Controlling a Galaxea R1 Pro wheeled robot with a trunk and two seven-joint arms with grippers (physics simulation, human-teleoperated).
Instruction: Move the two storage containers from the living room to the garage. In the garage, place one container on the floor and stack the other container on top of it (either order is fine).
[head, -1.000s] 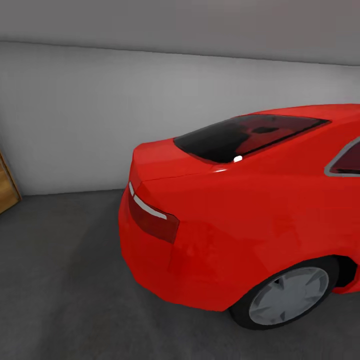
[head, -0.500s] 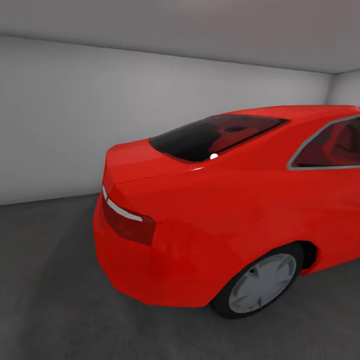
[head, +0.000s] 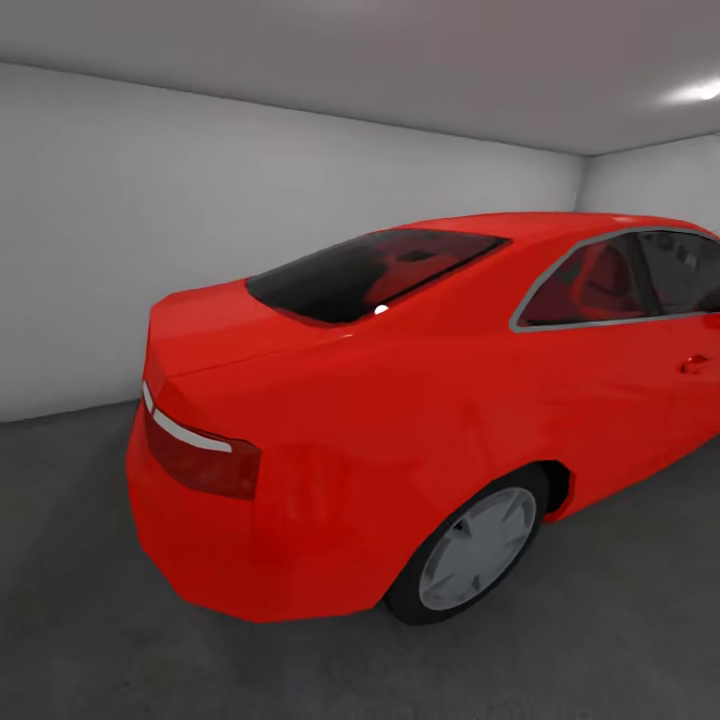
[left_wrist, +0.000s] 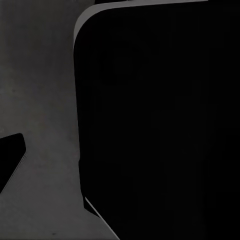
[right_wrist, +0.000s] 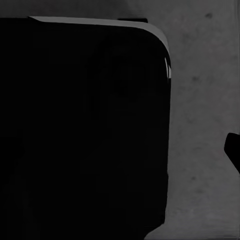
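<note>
i cannot tell how either gripper's jaws stand; both wrist views show dark robot bodywork over the rough dark grey concrete floor (left_wrist: 45, 100). a glossy red car (head: 400, 420) stands on it by the plain pale grey wall (head: 150, 220), with no readable writing.

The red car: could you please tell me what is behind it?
Behind the car stands a plain pale wall, meeting the grey floor. The wall's lower part and the floor beyond are hidden by the car's body.

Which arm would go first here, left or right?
Neither is favoured yet. The head view shows a red car on the grey floor, no container to reach for. Both wrist views show dark shapes over concrete.
</note>
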